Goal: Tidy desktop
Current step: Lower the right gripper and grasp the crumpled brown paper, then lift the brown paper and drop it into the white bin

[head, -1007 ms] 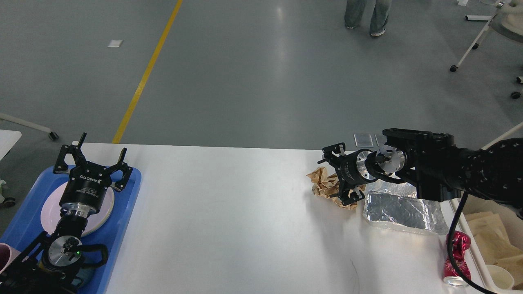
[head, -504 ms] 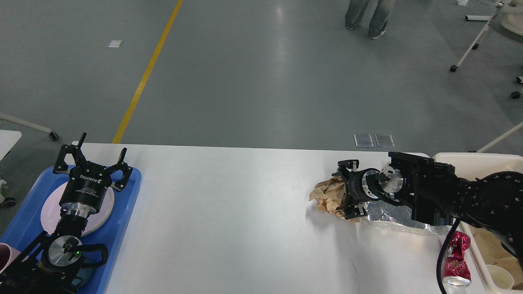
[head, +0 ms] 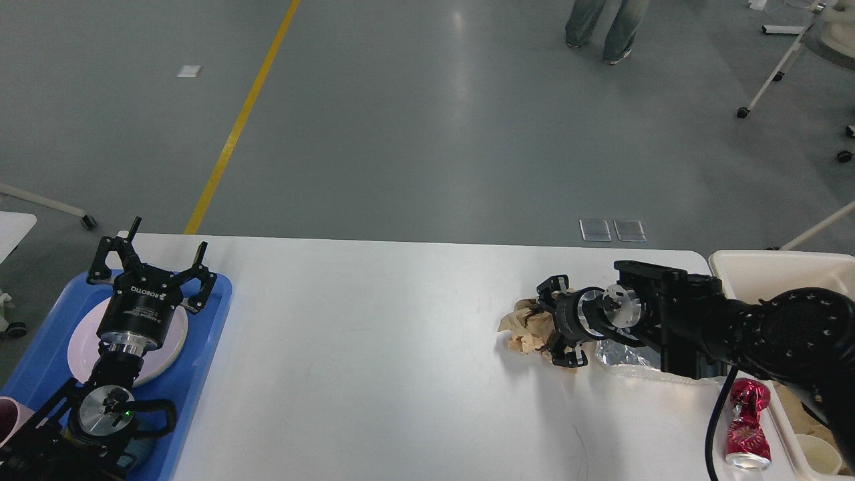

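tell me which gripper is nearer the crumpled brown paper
Right. The right gripper is at the paper; the left gripper hangs over the blue tray, far off.

You have a plain white desktop (head: 374, 347) with a blue tray (head: 200, 361) carrying a pale pink plate (head: 170, 337), and both arms are black with silver wrist rings. Near your right gripper (head: 544, 324) sit tan crumpled paper (head: 524, 327), shiny silver foil (head: 621, 354) and a glossy red crushed can (head: 748, 427), beside a beige bin (head: 768, 267); the floor (head: 427, 133) is grey with one yellow line (head: 240, 120)

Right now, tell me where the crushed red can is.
In the head view, the crushed red can lies at the desktop's near right corner, beside the beige bin, below the right arm.
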{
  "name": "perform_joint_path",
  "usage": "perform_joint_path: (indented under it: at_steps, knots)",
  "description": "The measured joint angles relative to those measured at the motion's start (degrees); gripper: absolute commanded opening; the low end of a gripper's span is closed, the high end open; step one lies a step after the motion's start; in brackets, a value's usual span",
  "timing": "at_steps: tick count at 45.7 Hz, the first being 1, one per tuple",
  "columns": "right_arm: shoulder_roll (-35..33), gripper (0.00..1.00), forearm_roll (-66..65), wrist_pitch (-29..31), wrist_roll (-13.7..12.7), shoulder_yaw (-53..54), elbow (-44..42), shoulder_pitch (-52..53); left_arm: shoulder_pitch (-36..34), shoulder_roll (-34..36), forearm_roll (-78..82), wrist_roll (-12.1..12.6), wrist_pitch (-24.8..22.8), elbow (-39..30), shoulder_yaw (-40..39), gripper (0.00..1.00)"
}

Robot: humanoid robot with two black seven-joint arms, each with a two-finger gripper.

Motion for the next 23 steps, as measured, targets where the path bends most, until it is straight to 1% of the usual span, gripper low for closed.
perform_joint_path:
  at_steps: [13,23]
  knots:
    - [1.08,0.00,-2.09,0.23,-0.30,-0.16,1.75,1.52,0.00,0.00,0.00,0.00,-0.03,-0.03,0.00,0.96]
    - [0.62,0.00,-5.13,0.11,-0.61,-0.89,8.11,7.29,0.00,0.00,0.00,0.00,-0.04,-0.02,0.00,0.96]
